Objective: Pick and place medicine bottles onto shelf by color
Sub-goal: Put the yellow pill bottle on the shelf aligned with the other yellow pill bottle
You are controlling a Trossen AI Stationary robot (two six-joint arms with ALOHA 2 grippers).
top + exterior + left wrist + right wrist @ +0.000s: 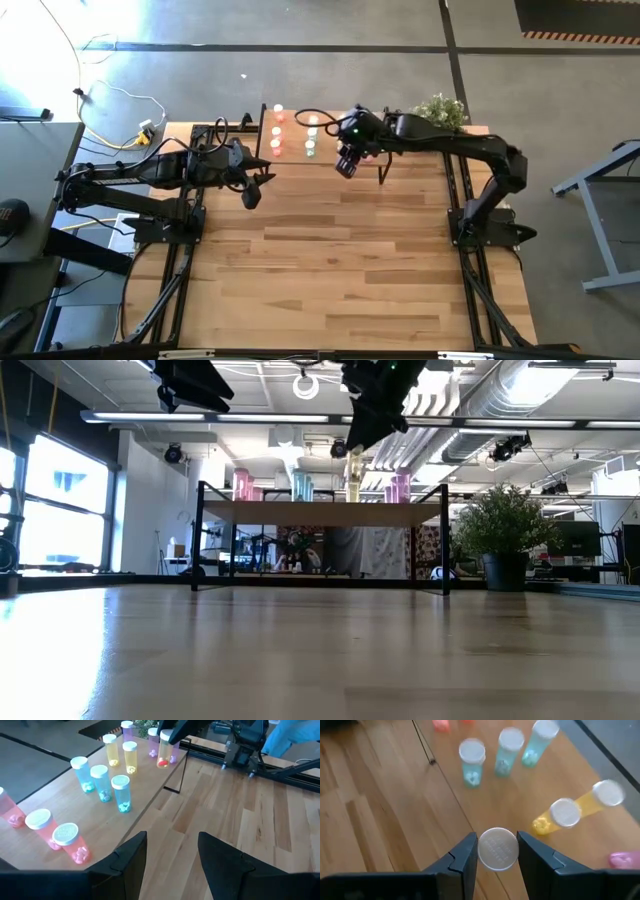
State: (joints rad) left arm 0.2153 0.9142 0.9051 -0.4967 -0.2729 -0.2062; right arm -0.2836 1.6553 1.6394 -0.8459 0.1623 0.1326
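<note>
The shelf (pixel 293 150) stands at the table's far middle, with pink (pixel 65 842), blue (pixel 121 792), yellow (pixel 130 756) and purple (pixel 152 742) medicine bottles upright on its wooden top (pixel 75 805). My right gripper (pixel 347 165) hangs over the shelf's near right part, shut on another yellow bottle (pixel 164 750) with a white cap. My left gripper (pixel 172 845) is open and holds nothing. It hovers above the table off the shelf's near left corner (pixel 255 192). My right gripper pinches the yellow bottle at its white cap (pixel 497 849), one finger (pixel 465 855) on each side. The fingers come from above, slanting toward the left. The bottle hangs upright below them (pixel 354 478). Whether its bottom touches the shelf top, I cannot tell.
A potted green plant (pixel 440 110) stands at the table's far right corner, beside the shelf. Black rails run along both table sides (pixel 455 190). The wide wooden tabletop (pixel 350 270) stretches toward the near edge. The shelf's thin black legs (pixel 445 540) stand on it.
</note>
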